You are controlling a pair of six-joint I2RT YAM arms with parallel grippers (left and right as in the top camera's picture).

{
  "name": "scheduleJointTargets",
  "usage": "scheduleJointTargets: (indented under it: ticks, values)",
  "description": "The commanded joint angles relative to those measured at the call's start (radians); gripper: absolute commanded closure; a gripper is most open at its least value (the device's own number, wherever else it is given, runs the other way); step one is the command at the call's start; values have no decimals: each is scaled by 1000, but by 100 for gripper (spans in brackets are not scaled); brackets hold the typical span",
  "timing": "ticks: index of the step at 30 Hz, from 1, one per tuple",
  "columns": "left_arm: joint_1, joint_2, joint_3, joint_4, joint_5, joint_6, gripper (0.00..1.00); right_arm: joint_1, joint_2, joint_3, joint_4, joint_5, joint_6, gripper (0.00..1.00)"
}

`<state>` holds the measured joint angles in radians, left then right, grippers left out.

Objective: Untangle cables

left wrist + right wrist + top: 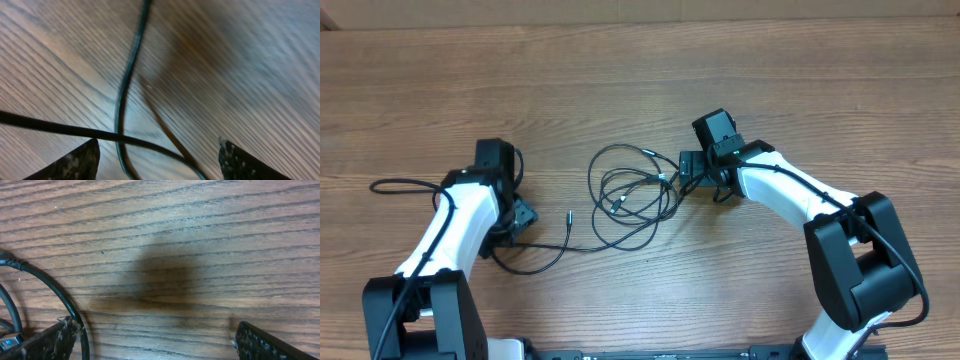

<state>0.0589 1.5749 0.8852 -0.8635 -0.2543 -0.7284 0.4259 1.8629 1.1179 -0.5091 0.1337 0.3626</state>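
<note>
- Farthest from the coil on the left arm's side, the arm's own cable loops out beside it [460,215].
- The left gripper [518,216] sits low over the wood, well apart from the coil. In its wrist view we see its fingertips [75,161] standing wide apart and holding nothing.
- Between those fingertips two strands [131,60] cross, the upper one raised off the wood. Neither is pinched.
- From the edge of the coil nearest the robot bases, a trailing strand [582,247] runs out toward the left gripper and bends into a loop beneath it.
- A small silver-grey plug tip [568,215] lies loose between the left gripper and the coil.
- The coil [632,196] is where most of the cables lie. It is several loose, overlapping loops flat on the table, between the two grippers.
- The right gripper [692,172] is right at the coil's edge on its own side. From above we cannot tell whether it touches a loop.
- In the right wrist view its fingertips [47,340] are spread wide, with mostly bare wood between them. One outer loop [55,292] of the coil curves just past one fingertip, just inside the gap.
</note>
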Motion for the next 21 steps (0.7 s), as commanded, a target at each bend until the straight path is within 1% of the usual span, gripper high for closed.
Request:
scheduleJointTargets:
  ticks: [1,3,4,9,11,12,15,17,20,21]
  values:
    - [0,8,-57,44,-76,-74,18,-2,2,-6,7,-5,4,0]
    - [0,8,-94,99,-79,-82,10,-2,2,-6,7,-5,4,0]
    - [0,8,-106,117,-78,-84,9,-2,2,-6,7,-5,4,0]
    - [0,8,-165,194,-79,-100,10,-2,2,-6,7,-5,4,0]
    - [0,8,-181,214,-80,-111,20,-2,2,-6,7,-5,4,0]
    - [0,8,-189,224,-79,-111,30,-2,2,-6,7,-5,4,0]
    - [0,8,-215,249,-79,-131,49,-2,2,-6,7,-5,4,0]
    - [0,8,-232,268,-79,-148,58,-2,2,-6,7,-5,4,0]
    - [0,8,-261,317,-79,-148,67,-2,2,-6,7,-5,4,0]
    - [0,8,-268,329,-78,-149,69,-2,2,-6,7,-5,4,0]
